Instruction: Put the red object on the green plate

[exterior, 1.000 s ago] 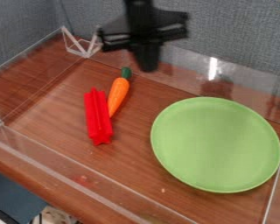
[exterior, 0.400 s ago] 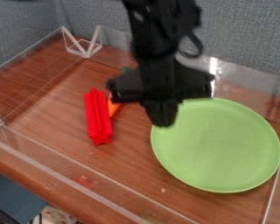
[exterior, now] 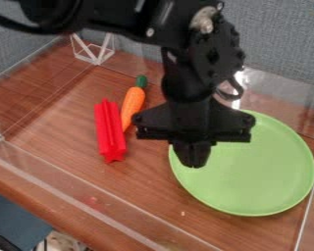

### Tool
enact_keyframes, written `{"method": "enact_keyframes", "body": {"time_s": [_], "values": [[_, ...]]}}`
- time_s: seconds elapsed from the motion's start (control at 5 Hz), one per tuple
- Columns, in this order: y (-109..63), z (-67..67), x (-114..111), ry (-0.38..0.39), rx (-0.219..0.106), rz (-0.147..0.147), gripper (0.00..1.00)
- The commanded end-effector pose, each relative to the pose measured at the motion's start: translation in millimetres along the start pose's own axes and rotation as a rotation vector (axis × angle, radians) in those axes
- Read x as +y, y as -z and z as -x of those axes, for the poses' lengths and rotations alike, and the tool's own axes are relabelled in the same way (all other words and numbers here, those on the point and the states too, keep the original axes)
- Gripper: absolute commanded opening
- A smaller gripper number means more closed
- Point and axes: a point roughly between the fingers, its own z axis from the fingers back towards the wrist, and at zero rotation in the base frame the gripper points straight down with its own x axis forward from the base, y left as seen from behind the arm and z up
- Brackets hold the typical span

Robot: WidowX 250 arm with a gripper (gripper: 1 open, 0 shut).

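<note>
The red object (exterior: 109, 131), a long ridged bright red bar, lies on the wooden table left of centre. Beside it on the right lies an orange carrot (exterior: 130, 104) with a green top. The green plate (exterior: 258, 172) sits flat at the right, its left part covered by my arm. My black gripper (exterior: 192, 157) points down over the plate's left edge, to the right of the red object and apart from it. Its fingers look pressed together with nothing between them.
Clear acrylic walls (exterior: 271, 83) ring the wooden table (exterior: 55, 98). A white wire stand (exterior: 91, 46) sits at the back left corner. The large black arm (exterior: 173, 49) blocks the middle of the view.
The arm has come from the back of the table toward the camera and down. It now hangs over the plate's left edge. The red object, carrot and plate have not moved.
</note>
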Motion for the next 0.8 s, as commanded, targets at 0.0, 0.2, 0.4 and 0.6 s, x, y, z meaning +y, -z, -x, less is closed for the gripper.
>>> {"method": "enact_keyframes", "body": {"time_s": [0.0, 0.2, 0.4, 0.6], "values": [[-7.5, -10.9, -1, -0.001, -0.030, 0.017, 0.00], [-9.3, -19.5, 0, 0.004, -0.034, 0.016, 0.00], [-20.9, -28.1, 11, 0.002, -0.050, 0.022, 0.00], [-35.2, -32.6, 28, -0.001, -0.065, 0.028, 0.00]]}}
